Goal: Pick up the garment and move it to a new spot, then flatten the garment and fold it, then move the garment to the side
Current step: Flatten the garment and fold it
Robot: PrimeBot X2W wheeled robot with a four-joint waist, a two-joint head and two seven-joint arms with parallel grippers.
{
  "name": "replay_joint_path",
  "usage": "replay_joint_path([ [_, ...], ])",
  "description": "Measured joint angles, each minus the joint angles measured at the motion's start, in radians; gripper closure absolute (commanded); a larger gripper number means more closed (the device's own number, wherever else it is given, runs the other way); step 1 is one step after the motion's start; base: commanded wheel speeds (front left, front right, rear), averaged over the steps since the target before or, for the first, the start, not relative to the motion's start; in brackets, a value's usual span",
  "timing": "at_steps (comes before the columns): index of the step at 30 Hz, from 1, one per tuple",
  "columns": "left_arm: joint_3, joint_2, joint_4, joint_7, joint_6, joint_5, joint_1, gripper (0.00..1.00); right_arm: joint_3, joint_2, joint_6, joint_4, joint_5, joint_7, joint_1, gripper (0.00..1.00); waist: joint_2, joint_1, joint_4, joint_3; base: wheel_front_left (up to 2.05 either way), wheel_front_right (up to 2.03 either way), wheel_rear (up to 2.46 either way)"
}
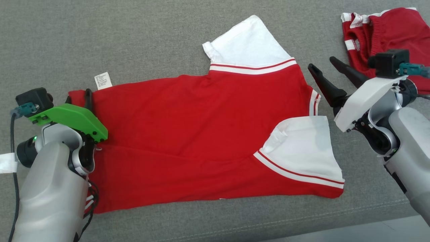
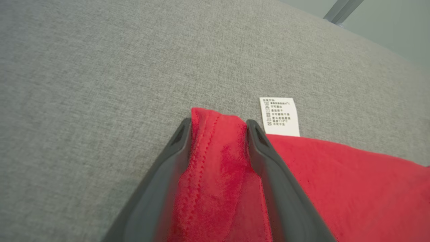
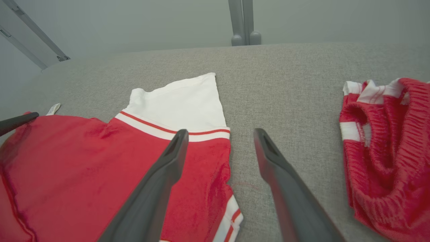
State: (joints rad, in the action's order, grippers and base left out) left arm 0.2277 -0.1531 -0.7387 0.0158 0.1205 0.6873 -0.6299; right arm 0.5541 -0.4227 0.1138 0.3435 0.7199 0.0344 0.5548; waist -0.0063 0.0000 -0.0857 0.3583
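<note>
Red shirt [image 1: 188,134], white sleeves, flat on a grey woven cushion [image 1: 100,33].
Crumpled ribbed shorts [image 1: 379,30] lie far right (a white care label [image 1: 103,80] pokes out at the shirt's hem). Left gripper [image 2: 218,126] straddles the hem corner, possibly pinching it; I cannot tell. Right gripper [image 1: 320,62] hovers open beside the collar.

Grey forearms [image 1: 50,188]; green cover [image 1: 72,119] on left claw [image 1: 79,95], white on right claw [image 1: 321,63].
</note>
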Motion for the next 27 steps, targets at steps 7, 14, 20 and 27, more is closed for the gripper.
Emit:
replay_joint_path([
  [7,0.007,0.054,-0.021,0.032,0.000,-0.013,-0.027,1.00,0.009,-0.020,0.000,0.015,-0.027,0.013,0.071,0.00,0.0000,0.0000,0.036,0.001,0.00,0.00,0.00],
  [14,0.017,0.114,-0.014,0.084,0.000,-0.013,-0.059,1.00,0.004,-0.035,0.000,0.092,-0.036,0.077,0.163,0.00,0.0000,0.0000,0.091,0.006,0.00,0.00,0.00],
  [20,0.073,0.139,0.020,0.140,-0.009,-0.013,-0.064,1.00,-0.009,-0.052,-0.001,0.181,-0.033,0.140,0.234,0.00,0.0000,0.0000,0.164,0.020,0.00,0.00,0.00],
  [27,0.141,0.140,0.060,0.185,-0.035,-0.013,-0.064,1.00,-0.010,-0.059,-0.012,0.251,-0.037,0.188,0.305,0.00,0.0000,0.0000,0.248,0.045,0.00,0.00,0.00],
])
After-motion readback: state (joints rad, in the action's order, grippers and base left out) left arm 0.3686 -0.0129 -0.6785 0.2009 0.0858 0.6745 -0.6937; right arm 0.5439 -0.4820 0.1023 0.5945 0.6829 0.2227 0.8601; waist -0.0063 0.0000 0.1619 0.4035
